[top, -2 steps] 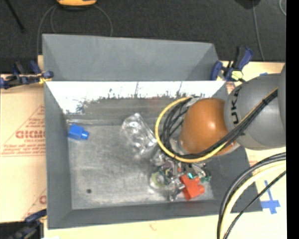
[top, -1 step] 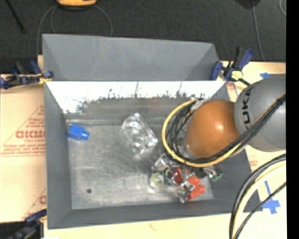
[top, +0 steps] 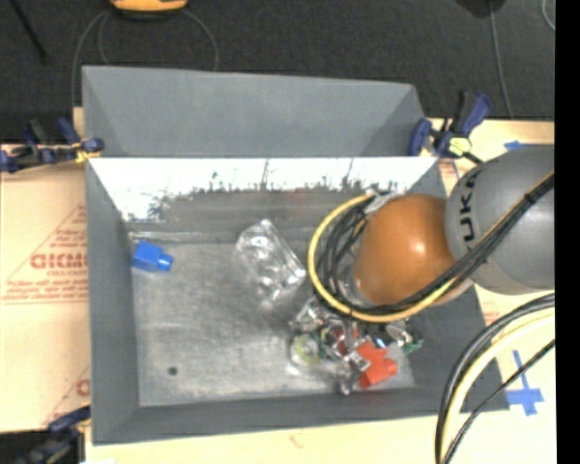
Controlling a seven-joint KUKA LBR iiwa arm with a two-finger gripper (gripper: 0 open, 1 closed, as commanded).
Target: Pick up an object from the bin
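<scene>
My gripper (top: 329, 329) reaches down from under the arm's orange cover into the bin's front right corner, where it sits among a small heap. Closest to it are a red blocky piece (top: 375, 367) just to its right and a pale greenish piece (top: 304, 354) on its left. A crumpled clear plastic thing (top: 268, 259) lies a little up and left of the gripper, near the middle of the bin. Whether anything is held is hidden by the cover and the clutter.
A small blue block (top: 151, 257) lies alone near the bin's left wall. The arm with its orange cover and looped cables hangs over the right side of the bin, hiding the floor beneath it. The floor between the blue block and the heap is bare.
</scene>
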